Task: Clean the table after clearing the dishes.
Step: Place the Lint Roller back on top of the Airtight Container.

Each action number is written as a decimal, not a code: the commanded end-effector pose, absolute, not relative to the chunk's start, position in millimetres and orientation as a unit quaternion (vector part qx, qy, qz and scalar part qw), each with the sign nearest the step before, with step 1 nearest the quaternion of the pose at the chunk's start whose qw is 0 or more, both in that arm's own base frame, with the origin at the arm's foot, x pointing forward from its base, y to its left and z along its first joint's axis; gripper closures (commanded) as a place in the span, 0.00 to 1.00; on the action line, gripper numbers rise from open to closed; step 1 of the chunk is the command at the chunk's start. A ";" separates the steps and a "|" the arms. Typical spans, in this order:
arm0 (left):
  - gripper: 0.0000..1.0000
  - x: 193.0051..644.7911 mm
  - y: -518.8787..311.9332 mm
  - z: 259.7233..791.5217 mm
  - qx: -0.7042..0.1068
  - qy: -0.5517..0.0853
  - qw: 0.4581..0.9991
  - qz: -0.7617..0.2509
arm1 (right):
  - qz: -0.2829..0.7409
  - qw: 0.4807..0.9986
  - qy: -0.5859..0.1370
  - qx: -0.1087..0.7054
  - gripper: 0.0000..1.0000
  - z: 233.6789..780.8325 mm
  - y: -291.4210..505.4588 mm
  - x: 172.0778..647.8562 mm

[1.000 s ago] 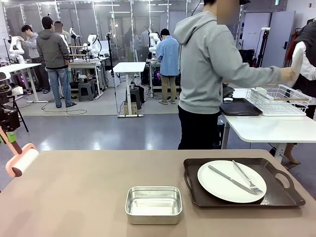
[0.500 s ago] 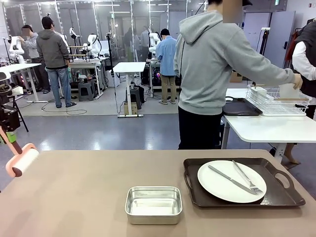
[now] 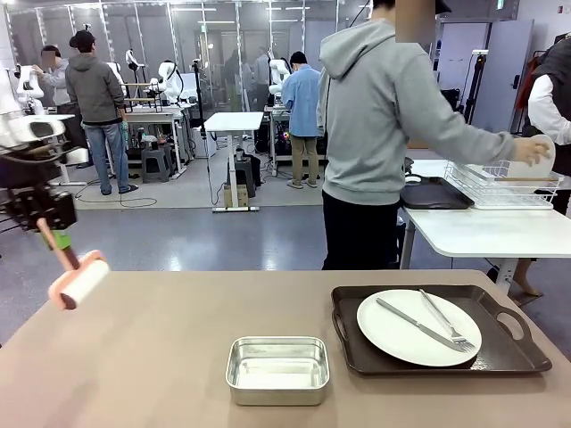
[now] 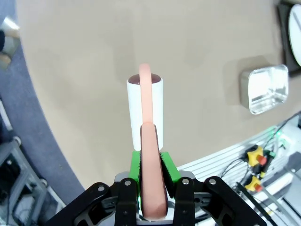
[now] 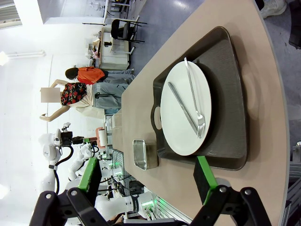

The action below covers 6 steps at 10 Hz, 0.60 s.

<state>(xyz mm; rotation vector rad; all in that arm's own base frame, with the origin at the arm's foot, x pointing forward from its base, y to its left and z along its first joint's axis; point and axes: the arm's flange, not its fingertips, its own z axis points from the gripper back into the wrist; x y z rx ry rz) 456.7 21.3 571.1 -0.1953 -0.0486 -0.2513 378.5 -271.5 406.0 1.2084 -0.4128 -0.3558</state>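
**Clearing half done, cleaning not begun**

Front view: on the table (image 3: pixel 161 330), one plate (image 3: pixel 397 337) with knife (image 3: pixel 417 325) and fork (image 3: pixel 443 325) is seen on its tray (image 3: pixel 522 355) at 4 o'clock. A second plate (image 3: pixel 540 152) is held by the person (image 3: pixel 384 116) at the wire rack (image 3: pixel 495 185), 2 o'clock.

Left wrist view: a lint roller (image 4: pixel 146 108) is clamped in the left gripper (image 4: pixel 153 165) over the table.

Right wrist view: the right gripper (image 5: pixel 146 181) is spread wide, empty.

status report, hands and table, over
Left hand shut on lint roller, near left edge of table. Right hand open, facing tray. Plate, knife, fork uncleared; steel pan mid-table.
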 end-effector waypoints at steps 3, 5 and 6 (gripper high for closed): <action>0.78 446.6 -85.8 605.9 -0.041 -0.053 0.957 -0.282 | -0.164 0.787 -0.194 0.562 0.00 408.4 -271.5 376.9; 0.78 446.4 -170.8 618.5 0.010 -0.076 0.898 -0.434 | -0.164 0.787 -0.194 0.562 0.00 408.4 -271.5 376.9; 0.78 447.4 -208.1 619.7 0.021 -0.076 0.868 -0.491 | -0.164 0.787 -0.194 0.562 0.00 408.4 -271.5 376.9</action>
